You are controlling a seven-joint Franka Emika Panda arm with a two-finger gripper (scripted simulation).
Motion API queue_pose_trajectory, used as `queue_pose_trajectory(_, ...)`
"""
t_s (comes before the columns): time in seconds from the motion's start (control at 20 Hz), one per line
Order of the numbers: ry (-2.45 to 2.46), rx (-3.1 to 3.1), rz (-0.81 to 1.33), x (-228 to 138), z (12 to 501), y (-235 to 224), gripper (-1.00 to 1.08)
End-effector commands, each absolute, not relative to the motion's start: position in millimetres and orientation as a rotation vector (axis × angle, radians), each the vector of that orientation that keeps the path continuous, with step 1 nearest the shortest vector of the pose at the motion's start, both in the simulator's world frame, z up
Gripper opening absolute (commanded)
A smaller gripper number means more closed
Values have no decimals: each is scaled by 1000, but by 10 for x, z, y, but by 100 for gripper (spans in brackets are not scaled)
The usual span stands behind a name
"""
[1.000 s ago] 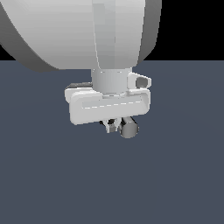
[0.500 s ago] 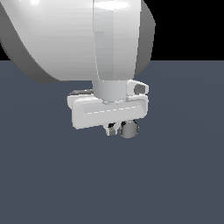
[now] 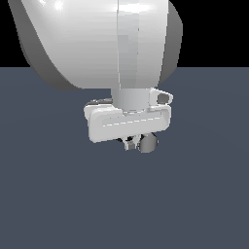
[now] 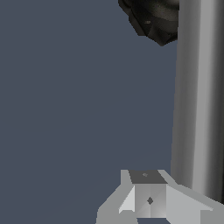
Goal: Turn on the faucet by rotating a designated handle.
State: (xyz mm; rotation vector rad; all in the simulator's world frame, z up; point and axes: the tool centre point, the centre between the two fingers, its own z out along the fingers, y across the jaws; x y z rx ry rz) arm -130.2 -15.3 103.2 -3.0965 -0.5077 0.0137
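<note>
While the big white robot arm (image 3: 116, 48) filled the upper half of the exterior view, almost everything that mattered was tucked beneath its pale, slab-like gripper (image 3: 133, 142). In the wrist view one light-grey finger (image 4: 146, 197) sat closest to the lens, just beside the glossy silver-grey cylindrical handle (image 4: 197, 100); I could not tell whether it touched the bar. No second finger showed anywhere, so whether the pincer was spread or pressed together I could not tell. Beyond the finger the bar ran away toward the round, ridged black base of the faucet (image 4: 153, 17), well apart from the fingertip. From the exterior view only the handle's flat round end (image 3: 148, 143) peeped out under the hand, low on the dull slate-blue table (image 3: 48, 194).

The chief danger, as I judged it, was slipping. A single finger pushing on a smooth, shiny cylinder could ride up or slide along it, and the bar would then stay put while the arm swept past. If the finger sat too close to the free end, it might run off the tip. A push aimed along the bar instead of across it would load the black elbow and turn nothing.
</note>
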Motion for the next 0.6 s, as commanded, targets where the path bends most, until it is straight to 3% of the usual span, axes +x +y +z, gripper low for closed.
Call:
queue_pose_trajectory(0.0, -492, -3103, 0, -1203, 1035, -324, -100)
queue_pose_trajectory(0.55, -492, -3103, 0, -1016, 1035, -783, -100)
